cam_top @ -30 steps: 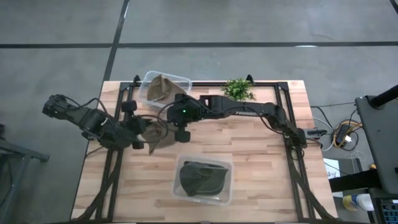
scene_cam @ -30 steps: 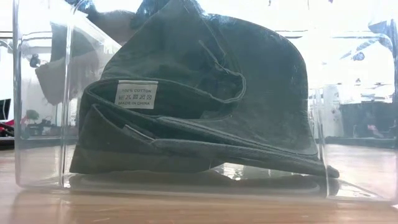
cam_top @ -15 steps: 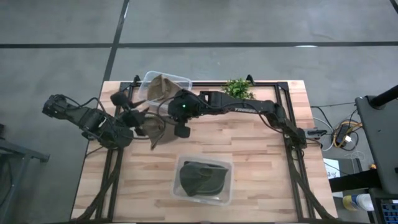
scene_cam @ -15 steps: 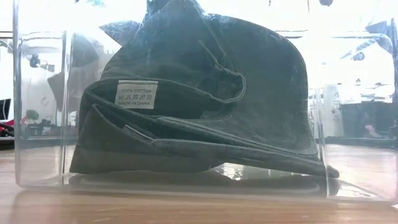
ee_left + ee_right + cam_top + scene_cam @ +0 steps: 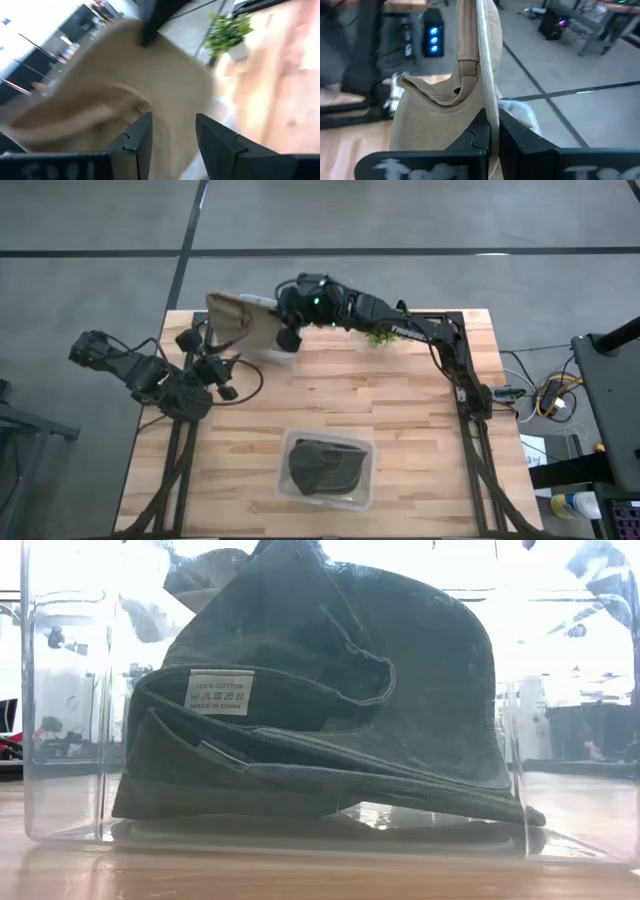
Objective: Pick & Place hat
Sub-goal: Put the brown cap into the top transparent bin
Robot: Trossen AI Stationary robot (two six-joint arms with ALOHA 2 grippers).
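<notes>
A tan hat (image 5: 240, 325) hangs in the air over the table's far left part, with my right gripper (image 5: 287, 335) shut on it. My left gripper (image 5: 218, 370) is nearer the table's front than the hat, open, its fingers (image 5: 137, 137) apart and the hat (image 5: 125, 90) beyond them. A dark green hat (image 5: 325, 468) lies folded in a clear box (image 5: 365, 480) near the table's front edge and fills the low view (image 5: 320, 710). My right gripper pinches the tan hat's brim edge (image 5: 490, 107) between its two shut fingers. It comes at the hat from the table's right side. The hat is lifted clear of the table, its crown (image 5: 427, 125) beside the fingers.
A second clear box (image 5: 278, 356) stands at the far left under the held hat, mostly covered by it. A small green plant (image 5: 385, 332) sits at the far edge, partly behind my right arm. Black frame rails run along the table's left and right sides.
My left gripper has opened and let go of the tan hat, then drawn back a little toward the table's left. My right gripper has risen and gone toward the far edge with the hat, which is lifted from the table's middle left to above the far box.
</notes>
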